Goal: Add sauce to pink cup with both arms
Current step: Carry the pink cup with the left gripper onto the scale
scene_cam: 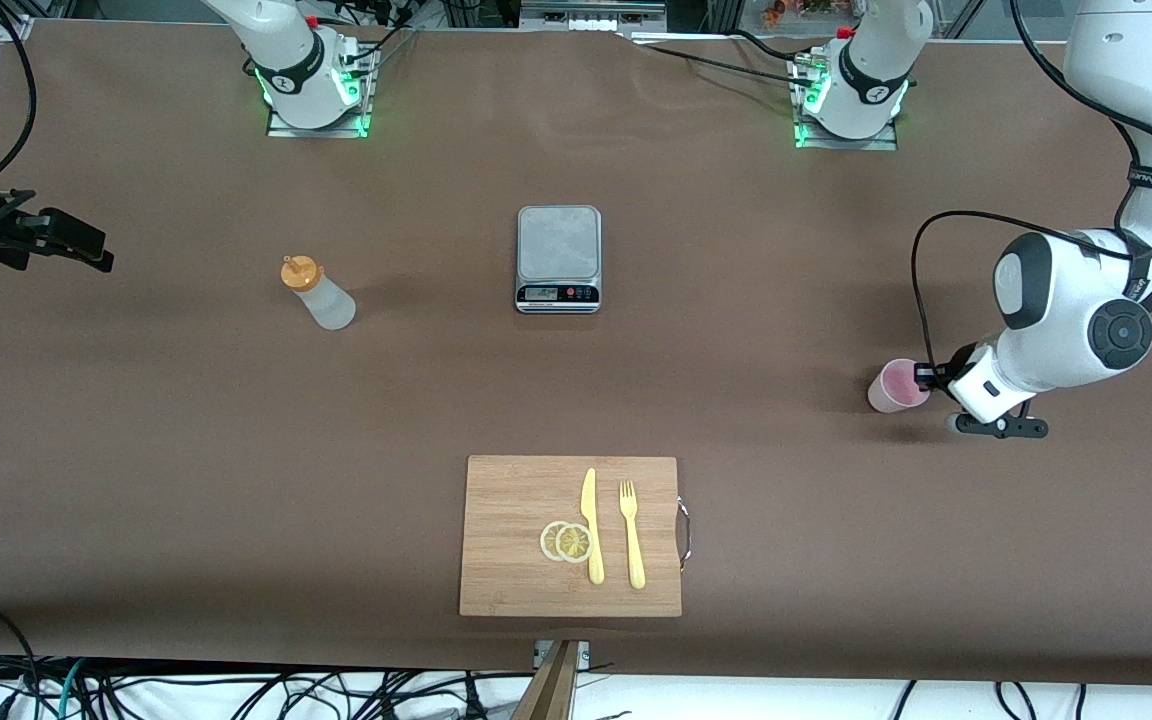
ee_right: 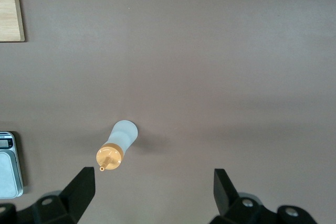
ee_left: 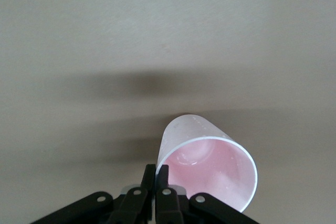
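At the left arm's end of the table, the left gripper (scene_cam: 928, 378) is down low w/ its fingers (ee_left: 148, 182) pinched together on the rim of the pink cup (scene_cam: 894, 388); one finger sits inside the wall, one outside. Cup stands on the brown table (scene_cam: 736, 300), mouth up, and looks empty inside in the left wrist view.

Right gripper (scene_cam: 86, 245) hangs in the air over the right arm's end of the table, fingers (ee_right: 79, 192) spread wide apart, nothing btwn them; that arm waits. Squeeze bottle (scene_cam: 318, 293) w/ orange cap stands on the table below and to one side of that claw, well apart from it, not touched.

Kitchen scale (scene_cam: 558, 258) sits mid-table btwn bottle and cup. Wooden board (scene_cam: 516, 560) lies nearer to the front camera than the scale, carrying two lemon slices (scene_cam: 566, 541), a yellow knife (scene_cam: 591, 525) and a yellow fork (scene_cam: 631, 533) side by side.
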You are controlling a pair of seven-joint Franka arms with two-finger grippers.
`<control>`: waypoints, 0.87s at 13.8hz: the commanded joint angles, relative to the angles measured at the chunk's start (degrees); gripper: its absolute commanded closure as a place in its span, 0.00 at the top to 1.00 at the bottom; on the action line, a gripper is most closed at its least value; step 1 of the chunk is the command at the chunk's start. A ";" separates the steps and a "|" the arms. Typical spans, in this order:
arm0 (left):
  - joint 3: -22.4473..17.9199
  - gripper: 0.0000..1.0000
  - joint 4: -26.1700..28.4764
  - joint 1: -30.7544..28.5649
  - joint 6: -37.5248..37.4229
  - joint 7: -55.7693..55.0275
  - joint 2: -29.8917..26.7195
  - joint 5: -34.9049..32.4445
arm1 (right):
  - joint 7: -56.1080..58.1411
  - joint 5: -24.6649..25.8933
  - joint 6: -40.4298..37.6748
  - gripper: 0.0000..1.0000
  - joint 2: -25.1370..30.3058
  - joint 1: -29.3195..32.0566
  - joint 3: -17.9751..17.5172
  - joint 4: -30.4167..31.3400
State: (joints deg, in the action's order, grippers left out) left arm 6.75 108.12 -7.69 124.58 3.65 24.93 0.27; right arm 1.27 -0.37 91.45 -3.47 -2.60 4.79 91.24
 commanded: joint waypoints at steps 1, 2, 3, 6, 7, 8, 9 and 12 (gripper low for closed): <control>3.95 0.00 -5.10 3.64 -7.14 -7.67 -1.81 2.10 | 1.19 -0.86 -0.57 1.00 -0.22 0.40 0.04 -0.80; 7.46 0.00 -5.20 3.64 -7.15 -10.48 -2.43 2.28 | 1.19 -0.86 -0.57 1.00 -0.22 0.31 0.04 -0.80; 10.45 0.00 -5.12 3.64 -7.15 -13.64 -2.95 2.28 | 1.19 -0.86 -0.57 1.00 -0.22 0.31 0.04 -0.80; 21.87 0.00 -4.33 3.82 -7.68 -28.04 -3.66 2.28 | 1.19 -0.86 -0.57 1.00 -0.22 0.40 0.04 -0.80; 24.60 0.00 -4.24 4.34 -7.42 -31.83 -3.57 2.11 | 1.19 -0.86 -0.57 1.00 -0.22 0.40 0.04 -0.80; 25.85 0.00 -4.24 6.00 -7.24 -33.60 -3.57 1.93 | 1.19 -0.86 -0.57 1.00 -0.22 0.40 0.04 -0.80; 26.12 0.00 -4.15 8.28 -7.24 -35.28 -3.49 1.93 | 1.19 -0.86 -0.65 1.00 -0.22 0.40 0.04 -0.80; 26.12 0.00 -3.62 16.36 -6.54 -42.48 -2.70 1.58 | 1.19 -0.86 -0.66 1.00 -0.22 0.40 0.04 -0.80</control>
State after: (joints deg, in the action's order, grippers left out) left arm 33.33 103.84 4.48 117.78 -34.93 22.37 1.50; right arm 1.29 -0.37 91.43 -3.47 -2.55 4.81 91.24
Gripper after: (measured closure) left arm 0.965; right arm 0.000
